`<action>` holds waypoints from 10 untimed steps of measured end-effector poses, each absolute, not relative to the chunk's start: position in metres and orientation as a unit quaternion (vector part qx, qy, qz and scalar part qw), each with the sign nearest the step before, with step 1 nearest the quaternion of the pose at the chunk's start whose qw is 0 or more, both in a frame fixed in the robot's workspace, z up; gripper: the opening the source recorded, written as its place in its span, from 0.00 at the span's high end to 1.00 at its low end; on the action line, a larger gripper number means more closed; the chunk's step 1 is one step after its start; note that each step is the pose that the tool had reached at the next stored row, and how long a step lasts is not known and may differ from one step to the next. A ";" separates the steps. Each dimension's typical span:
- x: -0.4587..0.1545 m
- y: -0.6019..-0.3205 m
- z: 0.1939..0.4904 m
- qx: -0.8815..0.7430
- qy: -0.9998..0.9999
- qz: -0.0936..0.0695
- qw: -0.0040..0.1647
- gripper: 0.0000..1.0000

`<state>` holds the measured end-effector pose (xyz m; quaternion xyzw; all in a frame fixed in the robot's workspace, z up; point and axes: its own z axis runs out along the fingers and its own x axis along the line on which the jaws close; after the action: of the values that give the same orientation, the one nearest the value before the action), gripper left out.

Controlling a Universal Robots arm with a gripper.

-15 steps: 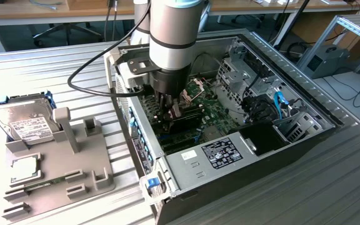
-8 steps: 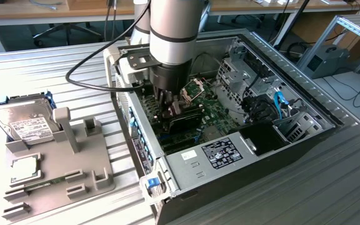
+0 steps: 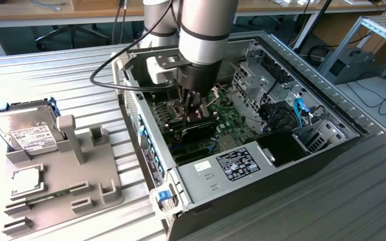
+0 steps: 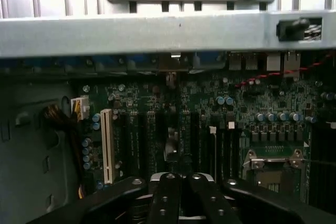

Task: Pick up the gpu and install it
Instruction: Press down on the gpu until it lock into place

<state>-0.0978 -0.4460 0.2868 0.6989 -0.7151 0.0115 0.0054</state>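
Gripper [image 3: 197,116] is down inside the open PC case [image 3: 327,108], over the motherboard [image 3: 236,123]. In the wrist view the 2 fingers [image 4: 167,195] sit pressed together, no visible gap. The gpu [image 3: 196,131] is the black card standing on edge directly below the fingertips, in the expansion-slot area. Fingertips look to be on its top edge, but I can't tell whether they pinch it or just press on it. I'd call this the seating step, card roughly in position but not confirmed home.

To do it well, my judgement:
- Push straight down along the slot; any tilt will bind the edge connector.
- Keep the load centred on the card's top edge so both ends go in evenly.
- Keep the bracket end lined up against the case's rear wall [image 4: 157,35].
- Watch the red cable [image 4: 294,72] beyond the fingertips and the blue cable [image 3: 299,111] off toward the drive bays.

Containers:
- Case: holds the motherboard, power supply [image 3: 236,163] with its white label nearer the camera than the jaws, empty metal drive cages [image 3: 263,83] on the far side, white slot [image 4: 106,145] off to one side of the fingers.
- Grey parts fixture [image 3: 66,181] on the table, well clear of the jaws: hard drive [image 3: 25,128] leaning in it, other pockets look mostly empty.
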 end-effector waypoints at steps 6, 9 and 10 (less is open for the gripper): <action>-0.066 -0.446 0.287 0.699 -0.715 0.007 0.010 0.89; -0.053 -0.446 0.287 0.699 -0.715 0.006 0.011 0.89; -0.050 -0.446 0.287 0.699 -0.715 0.005 0.011 0.89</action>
<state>-0.0496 -0.4460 0.2868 0.6989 -0.7151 0.0055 0.0115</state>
